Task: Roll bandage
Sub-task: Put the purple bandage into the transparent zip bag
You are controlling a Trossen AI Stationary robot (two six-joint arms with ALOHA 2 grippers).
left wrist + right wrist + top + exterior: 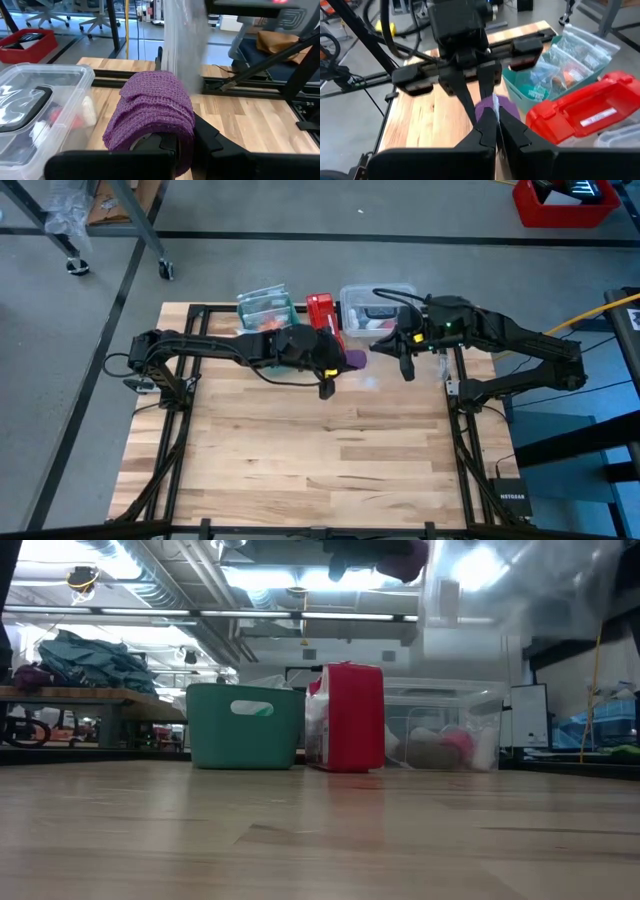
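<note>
Left wrist view is showing the left gripper (167,145) clamping the rolled purple bandage (152,115) above the table (300,450); right gripper (495,127) is pinching clear wrapping (182,45).

A pale butcher-block wooden table (300,470) sits on a grey concrete floor (300,205) crossed by dark lines, with a wheeled metal cart leg (150,240) upper left and bright ceiling strip lights (290,578) overhead.
</note>
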